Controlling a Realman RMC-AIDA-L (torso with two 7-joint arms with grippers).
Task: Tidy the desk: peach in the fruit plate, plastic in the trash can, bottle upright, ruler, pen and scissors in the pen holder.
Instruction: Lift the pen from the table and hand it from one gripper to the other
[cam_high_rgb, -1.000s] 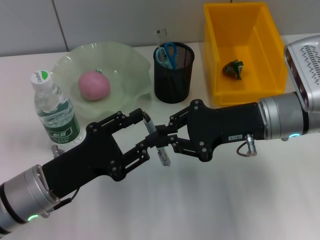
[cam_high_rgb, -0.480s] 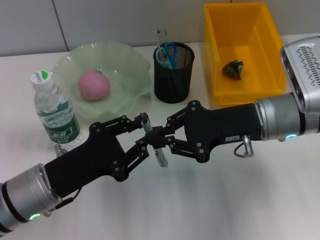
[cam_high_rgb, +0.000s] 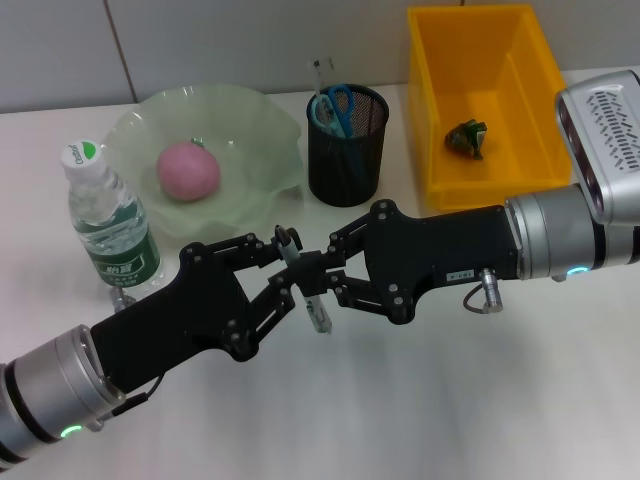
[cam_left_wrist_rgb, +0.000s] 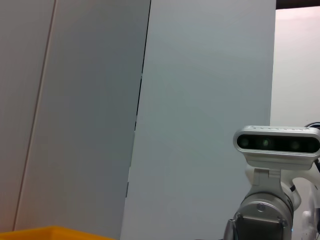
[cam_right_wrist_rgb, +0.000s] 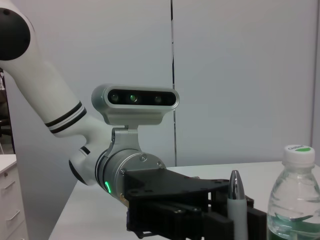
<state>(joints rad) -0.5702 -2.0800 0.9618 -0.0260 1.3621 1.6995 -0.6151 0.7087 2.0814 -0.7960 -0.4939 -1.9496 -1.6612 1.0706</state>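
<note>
Pen (cam_high_rgb: 302, 281): held off the worktop (cam_high_rgb: 450, 400), tilted, pinched by the right fingers where the two grippers meet; metal tip also seen in the right wrist view (cam_right_wrist_rgb: 235, 187).
Left gripper (cam_high_rgb: 283, 290): reaches in from the near left; fingers (cam_high_rgb: 262, 248) still closing around the pen's middle, one link above it and one below.
Right gripper (cam_high_rgb: 318, 282): reaches in from the right, facing the left one; fingers (cam_high_rgb: 340, 240) pressed on the same pen from the opposite side, tips almost touching the left fingers.
Pen holder (cam_high_rgb: 347, 146): black mesh cup, upright, beyond the meeting fingers; blue-handled scissors (cam_high_rgb: 331, 107) and a clear ruler (cam_high_rgb: 319, 75) stand inside.
Peach (cam_high_rgb: 187, 170): pink, resting in the pale green fruit plate (cam_high_rgb: 262, 130), beyond and left of the left fingers.
Bottle (cam_high_rgb: 108, 222): upright, capped, left of the left fingers, close to that arm; seen too in the right wrist view (cam_right_wrist_rgb: 295, 200).
Trash can (cam_high_rgb: 520, 160): yellow bin, beyond the right arm; crumpled plastic (cam_high_rgb: 467, 138) lies on its floor.
Left wrist view: only wall panels, the right arm's camera housing (cam_left_wrist_rgb: 277, 145) and a sliver of the yellow bin's rim (cam_left_wrist_rgb: 50, 231).
</note>
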